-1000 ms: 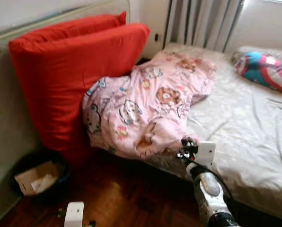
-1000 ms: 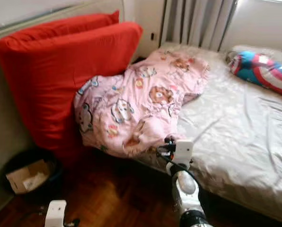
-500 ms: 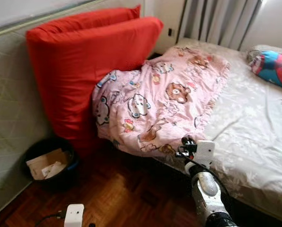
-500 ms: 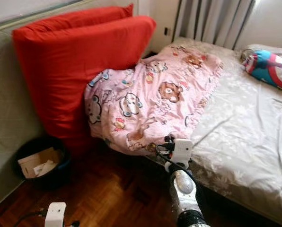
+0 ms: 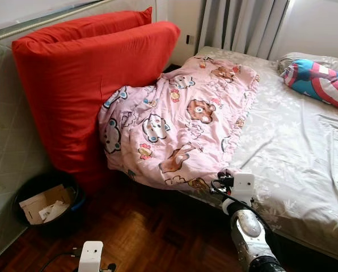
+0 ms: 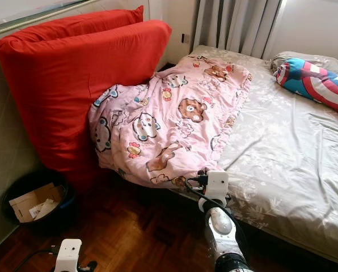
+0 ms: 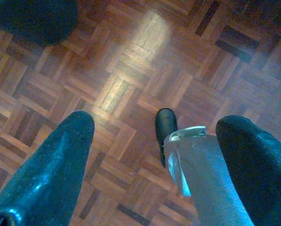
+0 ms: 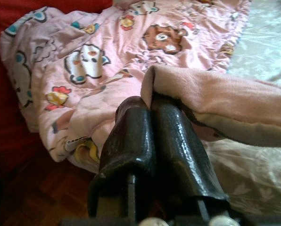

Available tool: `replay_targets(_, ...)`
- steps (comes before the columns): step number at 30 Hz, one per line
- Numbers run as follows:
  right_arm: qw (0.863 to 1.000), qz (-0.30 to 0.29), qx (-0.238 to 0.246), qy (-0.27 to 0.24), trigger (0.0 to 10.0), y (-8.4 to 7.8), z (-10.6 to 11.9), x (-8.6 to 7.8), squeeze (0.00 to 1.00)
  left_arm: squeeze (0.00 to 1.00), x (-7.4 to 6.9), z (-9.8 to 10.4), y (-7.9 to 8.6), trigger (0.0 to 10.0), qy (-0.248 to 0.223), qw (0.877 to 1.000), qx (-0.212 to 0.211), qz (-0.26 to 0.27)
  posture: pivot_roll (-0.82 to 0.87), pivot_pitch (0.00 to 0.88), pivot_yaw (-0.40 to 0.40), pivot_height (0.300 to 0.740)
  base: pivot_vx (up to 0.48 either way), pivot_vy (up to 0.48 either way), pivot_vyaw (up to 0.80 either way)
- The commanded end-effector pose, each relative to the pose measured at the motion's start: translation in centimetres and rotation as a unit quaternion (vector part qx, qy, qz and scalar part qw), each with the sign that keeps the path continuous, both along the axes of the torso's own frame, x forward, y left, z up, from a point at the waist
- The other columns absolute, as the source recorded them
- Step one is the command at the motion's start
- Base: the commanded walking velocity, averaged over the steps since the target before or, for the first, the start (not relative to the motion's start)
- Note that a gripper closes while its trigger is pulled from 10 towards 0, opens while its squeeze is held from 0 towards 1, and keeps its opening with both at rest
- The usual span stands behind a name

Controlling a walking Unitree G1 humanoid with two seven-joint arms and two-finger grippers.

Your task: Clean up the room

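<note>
A pink cartoon-print blanket [image 5: 180, 124] lies crumpled over the left end of the bed [image 5: 294, 147], its upper side leaning on two big red cushions [image 5: 84, 79]. My right gripper [image 8: 150, 101] is shut on a folded edge of the blanket at its near corner, by the bed's front edge [image 5: 224, 180]. The pink fabric drapes over the fingertips. My left gripper [image 7: 155, 117] hangs open above the parquet floor [image 7: 121, 70], holding nothing.
A black bin [image 5: 47, 205] with cardboard scraps stands on the floor left of the cushions. A blue, red and white shield-print pillow [image 5: 319, 79] lies at the bed's far right. Grey curtains [image 5: 243, 25] hang behind. A padded wall panel [image 5: 4, 147] runs along the left.
The view swayed right and back. The blanket now lies flatter and more spread, its near corner drawn toward the bed's front edge with my right gripper still on it.
</note>
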State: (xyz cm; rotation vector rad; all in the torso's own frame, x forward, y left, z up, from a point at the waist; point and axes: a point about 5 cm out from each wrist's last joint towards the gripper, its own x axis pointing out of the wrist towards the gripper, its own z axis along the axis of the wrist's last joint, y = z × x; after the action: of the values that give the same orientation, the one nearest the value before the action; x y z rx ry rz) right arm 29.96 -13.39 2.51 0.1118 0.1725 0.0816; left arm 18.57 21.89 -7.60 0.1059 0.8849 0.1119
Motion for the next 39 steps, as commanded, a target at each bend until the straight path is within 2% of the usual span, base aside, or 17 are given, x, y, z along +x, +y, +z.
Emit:
replay_targets(1,1.0,0.013,-0.006,0.002,10.0,0.3,0.1,0.1,0.43,0.0,-0.5,-0.3,-0.1,10.0,0.012,1.0,-0.002,-0.003,-0.01,0.056,-0.059,0.74,0.0,0.0,0.0)
replay_targets(2,1.0,0.015,-0.008,0.001,10.0,0.4,0.1,0.1,0.43,0.0,-0.5,-0.3,-0.1,10.0,0.013,1.0,-0.002,-0.004,-0.01,0.056,-0.059,0.74,0.0,0.0,0.0)
replay_targets(3,1.0,0.017,-0.007,0.0,10.0,0.5,0.1,0.1,0.7,0.0,-0.5,-0.3,-0.1,10.0,0.013,1.0,-0.002,-0.004,-0.01,0.056,-0.059,0.74,0.0,0.0,0.0)
replay_targets(4,1.0,0.018,-0.006,0.0,10.0,0.6,0.1,0.1,0.7,0.0,-0.5,-0.3,-0.1,10.0,0.013,1.0,-0.002,-0.004,-0.01,0.055,-0.059,0.74,0.0,0.0,0.0)
replay_targets(7,1.0,0.019,-0.004,0.0,10.0,0.6,0.1,0.1,0.87,0.0,-0.5,-0.3,-0.1,10.0,0.013,1.0,-0.002,-0.004,-0.01,0.056,-0.059,0.74,0.0,0.0,0.0)
replay_targets(19,1.0,0.023,0.0,0.008,10.0,0.7,-0.1,0.0,0.81,0.0,-0.6,-0.3,-0.1,10.0,0.014,1.0,-0.003,-0.005,-0.01,0.057,-0.061,0.74,0.0,0.0,0.0)
replay_targets(20,1.0,0.023,0.003,0.019,10.0,0.6,-0.4,-0.2,0.59,0.0,-0.6,-0.3,-0.1,10.0,0.014,1.0,-0.003,-0.005,-0.01,0.057,-0.061,0.74,0.0,0.0,0.0)
replay_targets(21,0.999,0.024,0.001,0.03,10.0,0.5,-0.8,-0.3,0.0,0.0,-0.6,-0.3,-0.1,10.0,0.014,1.0,-0.004,-0.005,-0.01,0.057,-0.061,0.74,0.0,0.0,0.0)
replay_targets(25,0.989,0.039,-0.008,0.14,10.0,-0.3,-4.3,-2.7,0.0,0.0,-0.5,-0.3,-0.1,10.0,0.014,1.0,-0.005,-0.004,-0.01,0.054,-0.064,0.74,0.0,0.0,0.0)
replay_targets(27,0.985,0.041,-0.008,0.168,10.0,-0.6,-5.1,-3.5,0.0,0.0,-0.5,-0.3,-0.1,10.0,0.014,1.0,-0.005,-0.004,-0.01,0.054,-0.064,0.74,0.0,0.0,0.0)
replay_targets(30,0.965,0.063,-0.059,0.247,10.0,-1.9,-7.7,-6.4,0.0,0.0,-0.6,-0.4,-0.1,10.0,0.015,1.0,-0.006,-0.003,0.0,0.049,-0.071,0.74,0.0,0.0,0.0)
replay_targets(32,0.963,0.065,-0.063,0.254,10.0,-2.1,-7.9,-6.7,0.0,0.0,-0.6,-0.4,-0.1,10.0,0.015,1.0,-0.006,-0.003,0.0,0.049,-0.071,0.74,0.0,0.0,0.0)
replay_targets(33,0.958,0.057,-0.065,0.272,10.0,-2.5,-8.3,-7.3,0.0,0.0,-0.6,-0.4,-0.1,10.0,0.015,1.0,-0.007,-0.003,0.0,0.047,-0.072,0.74,0.0,0.0,0.0)
replay_targets(34,0.947,0.027,-0.072,0.312,10.0,-3.7,-9.4,-8.9,0.0,0.0,-0.6,-0.4,-0.1,10.0,0.016,1.0,-0.008,-0.002,0.0,0.045,-0.071,0.74,0.0,0.0,0.0)
replay_targets(35,0.947,0.027,-0.072,0.312,10.0,-3.7,-9.4,-8.9,0.0,0.0,-0.6,-0.4,-0.1,10.0,0.016,1.0,-0.008,-0.002,0.0,0.045,-0.071,0.74,0.0,0.0,0.0)
replay_targets(37,0.936,-0.004,-0.075,0.345,10.0,-4.8,-10.2,-10.5,0.0,0.0,-0.7,-0.4,-0.2,10.0,0.017,1.0,-0.009,-0.003,0.01,0.043,-0.069,0.74,0.0,0.0,0.0)
replay_targets(39,0.936,-0.019,-0.064,0.344,10.0,-4.9,-10.3,-10.7,0.0,0.0,-0.7,-0.4,-0.2,10.0,0.017,1.0,-0.009,-0.004,0.01,0.043,-0.061,0.74,0.0,0.0,0.0)
